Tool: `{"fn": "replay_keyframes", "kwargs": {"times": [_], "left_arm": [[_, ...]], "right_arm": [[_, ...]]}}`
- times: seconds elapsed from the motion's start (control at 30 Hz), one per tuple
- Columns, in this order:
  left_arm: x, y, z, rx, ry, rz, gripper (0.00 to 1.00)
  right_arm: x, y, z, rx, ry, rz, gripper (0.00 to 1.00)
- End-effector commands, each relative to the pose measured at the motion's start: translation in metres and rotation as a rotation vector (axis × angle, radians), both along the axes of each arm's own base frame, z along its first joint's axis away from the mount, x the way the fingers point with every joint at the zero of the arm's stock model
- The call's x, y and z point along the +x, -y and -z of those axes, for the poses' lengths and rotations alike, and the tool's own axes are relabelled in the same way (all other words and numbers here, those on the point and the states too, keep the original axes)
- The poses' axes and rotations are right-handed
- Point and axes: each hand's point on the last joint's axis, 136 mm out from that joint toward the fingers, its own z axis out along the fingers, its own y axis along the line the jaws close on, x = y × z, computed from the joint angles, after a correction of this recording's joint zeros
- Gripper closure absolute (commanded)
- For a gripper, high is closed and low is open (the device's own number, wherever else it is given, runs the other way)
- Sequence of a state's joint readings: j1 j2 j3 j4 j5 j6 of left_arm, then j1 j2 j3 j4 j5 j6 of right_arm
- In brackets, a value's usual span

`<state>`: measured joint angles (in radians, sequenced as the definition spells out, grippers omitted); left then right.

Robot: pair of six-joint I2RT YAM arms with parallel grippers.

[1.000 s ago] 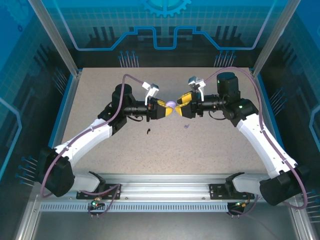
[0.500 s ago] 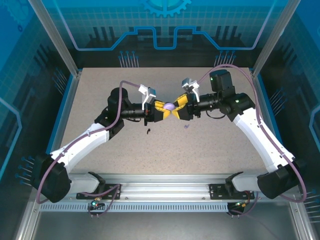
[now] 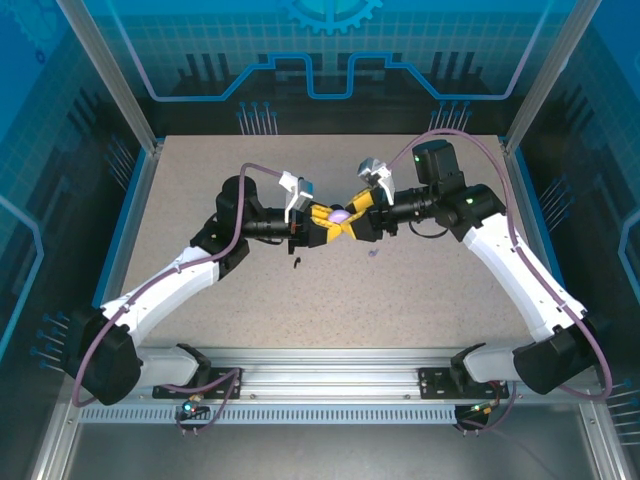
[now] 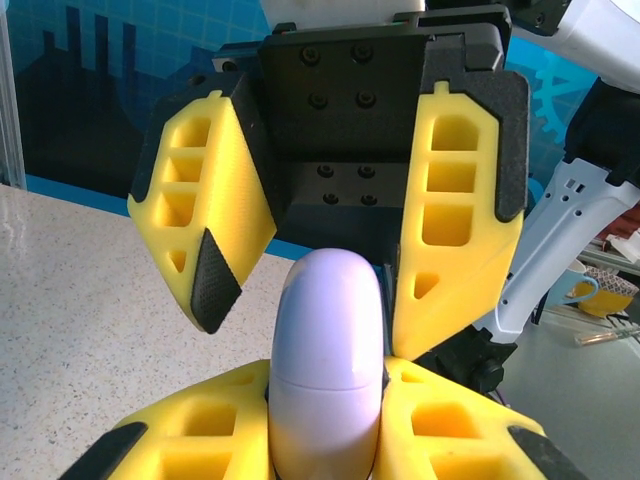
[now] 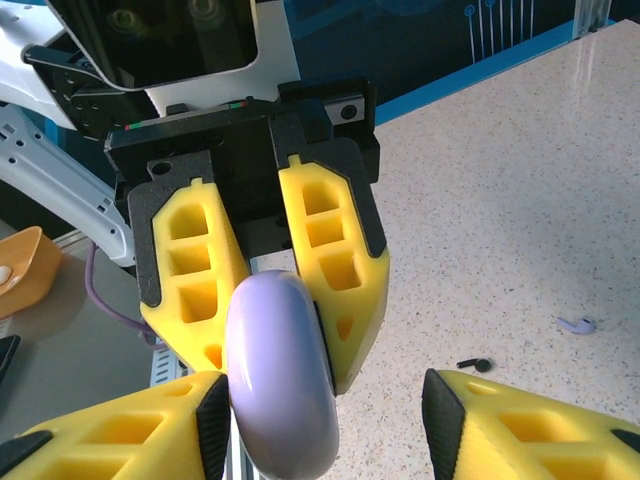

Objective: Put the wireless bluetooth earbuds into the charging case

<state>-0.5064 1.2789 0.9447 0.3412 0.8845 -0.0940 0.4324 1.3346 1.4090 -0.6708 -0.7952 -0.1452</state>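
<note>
Left end effector [image 3: 328, 219] is clamping the lavender charging case [image 4: 328, 360] aloft, right end effector [image 3: 355, 212] straddling it half open.
We are judging it light, hard and slippery, best pinched across its flat faces; black earbud [image 3: 298, 263] and lavender earbud [image 3: 373, 252] are lying on the worktop [image 3: 300, 320].

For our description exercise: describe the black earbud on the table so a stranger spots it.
Find the speckled table, then the lavender case held above its middle. Nearer the arm bases and to the left lies the black earbud: tiny, stemmed, dark, unlike the pale lavender earbud on its right.
</note>
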Motion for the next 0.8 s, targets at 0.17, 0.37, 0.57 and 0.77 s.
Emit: {"fn": "replay_keyframes", "kwargs": {"times": [0.17, 0.37, 0.57, 0.77], "left_arm": [[-0.022, 0.005, -0.002, 0.007, 0.069, 0.081, 0.9], [-0.026, 0.007, -0.001, 0.009, 0.087, 0.09, 0.91], [-0.021, 0.008, 0.006, 0.022, 0.085, 0.07, 0.9], [-0.007, 0.012, 0.019, 0.042, 0.046, 0.038, 0.9]], "right_arm": [[0.022, 0.006, -0.012, -0.003, 0.053, 0.124, 0.46], [0.031, 0.012, -0.01, -0.015, 0.047, 0.176, 0.46], [0.035, 0.017, -0.007, -0.031, 0.049, 0.224, 0.46], [0.028, 0.024, -0.009, -0.019, 0.064, 0.251, 0.4]]}}
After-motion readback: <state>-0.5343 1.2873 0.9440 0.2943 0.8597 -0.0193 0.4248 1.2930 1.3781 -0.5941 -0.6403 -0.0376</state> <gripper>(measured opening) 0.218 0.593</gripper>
